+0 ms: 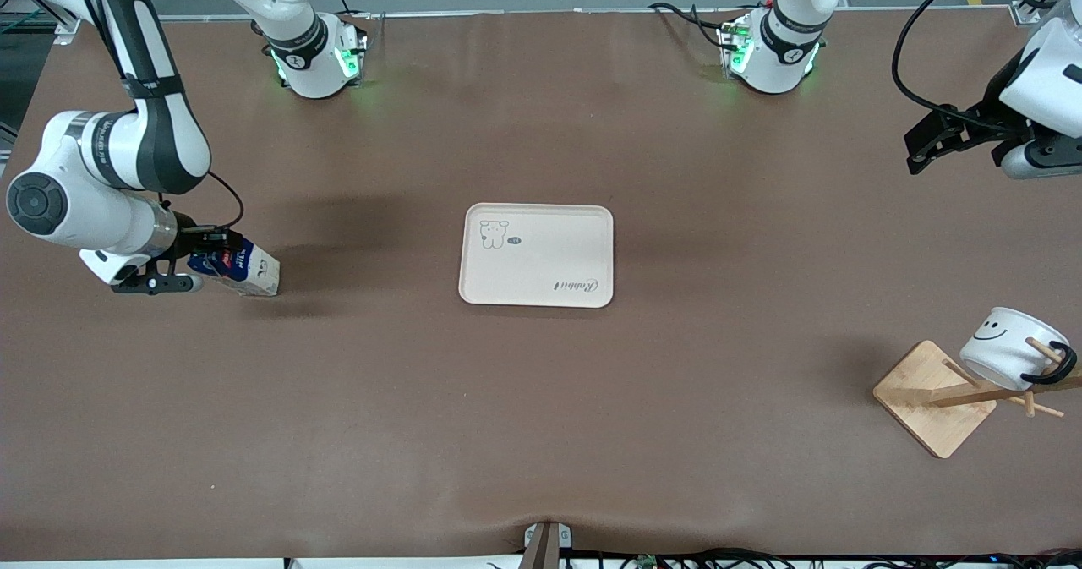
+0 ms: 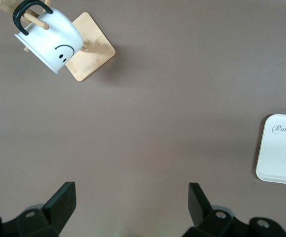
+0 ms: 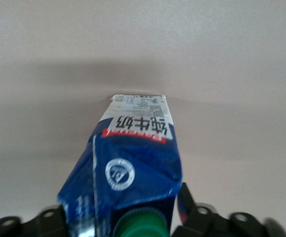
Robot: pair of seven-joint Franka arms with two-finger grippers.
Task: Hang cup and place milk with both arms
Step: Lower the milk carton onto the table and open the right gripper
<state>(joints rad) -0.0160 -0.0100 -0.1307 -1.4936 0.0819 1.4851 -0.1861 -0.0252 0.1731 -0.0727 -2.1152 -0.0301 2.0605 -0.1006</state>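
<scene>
The milk (image 1: 241, 266), a blue and white carton with a green cap, stands at the right arm's end of the table, its base on the surface. My right gripper (image 1: 203, 258) is opening at its gable top; in the right wrist view the milk (image 3: 133, 158) fills the space in the right gripper (image 3: 123, 202). The white smiley cup (image 1: 1006, 345) hangs by its black handle on a peg of the wooden rack (image 1: 934, 400). My left gripper (image 1: 913, 155) waits open and empty above the table at the left arm's end. In the left wrist view, the left gripper (image 2: 132, 197) is apart from the cup (image 2: 49, 42).
A cream tray (image 1: 537, 290) with a small drawing and lettering lies bare at the middle of the table, also in the left wrist view as the tray (image 2: 281, 158). The rack's square base (image 2: 91, 47) sits near the front camera at the left arm's end. Brown cloth covers the table.
</scene>
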